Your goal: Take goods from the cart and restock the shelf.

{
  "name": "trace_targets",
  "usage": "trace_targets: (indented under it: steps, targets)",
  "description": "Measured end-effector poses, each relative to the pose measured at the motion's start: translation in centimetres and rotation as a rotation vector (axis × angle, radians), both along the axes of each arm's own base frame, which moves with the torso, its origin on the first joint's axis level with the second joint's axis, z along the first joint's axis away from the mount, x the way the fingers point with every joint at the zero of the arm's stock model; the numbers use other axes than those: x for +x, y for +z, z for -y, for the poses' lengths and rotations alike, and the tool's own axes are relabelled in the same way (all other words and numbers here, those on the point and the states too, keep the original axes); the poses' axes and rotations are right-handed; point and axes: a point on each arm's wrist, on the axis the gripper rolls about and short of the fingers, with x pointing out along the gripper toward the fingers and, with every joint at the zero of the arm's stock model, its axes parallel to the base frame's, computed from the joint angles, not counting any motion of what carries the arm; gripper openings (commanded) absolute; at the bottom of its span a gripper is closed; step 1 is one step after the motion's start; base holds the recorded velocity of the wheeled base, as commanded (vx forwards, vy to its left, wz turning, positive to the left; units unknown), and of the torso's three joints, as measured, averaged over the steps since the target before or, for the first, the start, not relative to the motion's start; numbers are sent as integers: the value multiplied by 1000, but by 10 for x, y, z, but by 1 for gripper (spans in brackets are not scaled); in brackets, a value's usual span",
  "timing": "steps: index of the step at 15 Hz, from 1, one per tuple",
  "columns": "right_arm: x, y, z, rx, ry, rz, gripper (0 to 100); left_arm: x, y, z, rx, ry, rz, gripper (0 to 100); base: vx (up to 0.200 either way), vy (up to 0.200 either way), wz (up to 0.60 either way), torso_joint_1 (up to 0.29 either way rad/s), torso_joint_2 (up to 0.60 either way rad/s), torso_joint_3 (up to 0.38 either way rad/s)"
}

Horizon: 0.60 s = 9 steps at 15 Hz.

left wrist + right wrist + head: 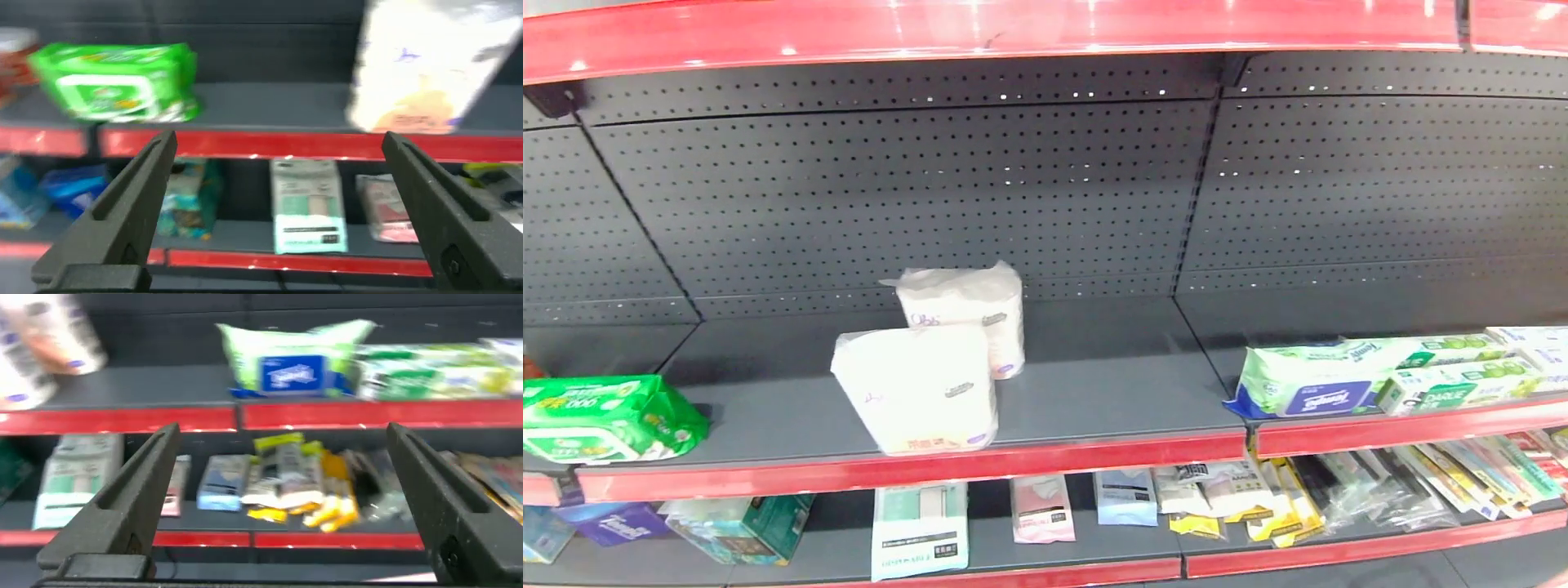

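Observation:
Two white tissue packs stand on the dark shelf board (1111,384): the front pack (919,388) near the red edge, the rear pack (968,314) just behind it. The front pack (425,69) also appears in the left wrist view, above the red shelf lip. My left gripper (282,192) is open with nothing between its fingers, held in front of the shelf below that lip. My right gripper (282,486) is open and empty too, facing the lower shelf under a green and blue wipes pack (290,363).
A green wipes pack (605,416) lies at the shelf's left end. Green and white packs (1388,380) fill the right bay. The lower shelf (1045,563) holds several small packets and boxes. A red shelf (1013,28) overhangs above.

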Motion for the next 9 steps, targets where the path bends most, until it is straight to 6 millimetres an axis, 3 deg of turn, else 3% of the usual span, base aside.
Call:
trace_targets:
  steps: [6, 8, 9]
  targets:
    - [0, -1, -2, -31, 86, 0, 100, 0, 0, 0, 13, 3, 3, 100, 0, 0, 0, 0, 0, 0]
    - [0, -1, -2, -35, 87, -3, 100, -4, 17, 0, -4, 11, 51, 100, 0, 0, 0, 0, 0, 0]
    - [0, -1, -2, -34, 87, -3, 100, -8, 37, 1, -26, 11, 97, 100, 0, 0, 0, 0, 0, 0]
